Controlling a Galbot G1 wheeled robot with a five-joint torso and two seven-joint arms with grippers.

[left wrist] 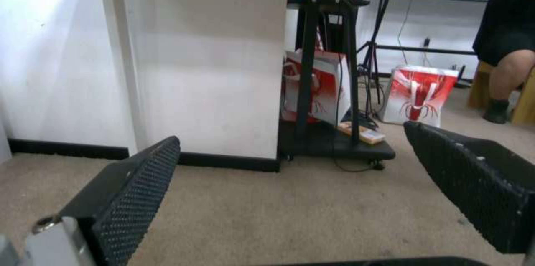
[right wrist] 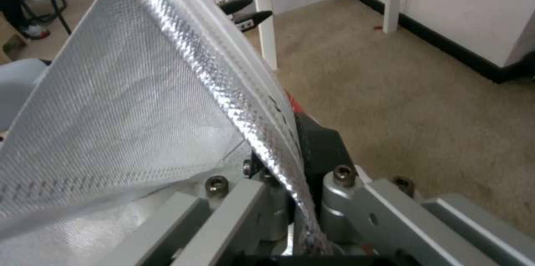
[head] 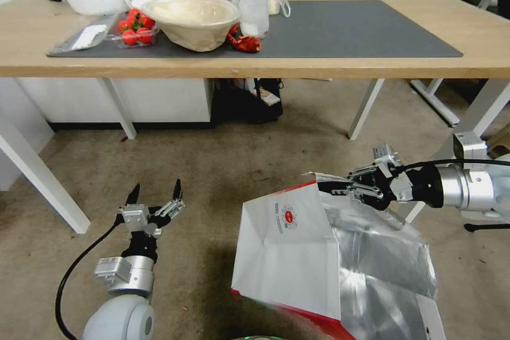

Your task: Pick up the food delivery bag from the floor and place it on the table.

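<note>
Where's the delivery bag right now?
In the head view the food delivery bag is low on the robot's right, in front of the table, its top edge pinched by the right gripper; the left gripper hangs open beside it.

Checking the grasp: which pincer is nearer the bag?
Right. The right pincer is shut on the bag at its top rim; the left pincer is open, off to the bag's left above the floor.

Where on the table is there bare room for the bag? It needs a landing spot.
The right half of the grey mat on the table lies bare. The left end is crowded with bowls, tomatoes and wrapped food.
</note>
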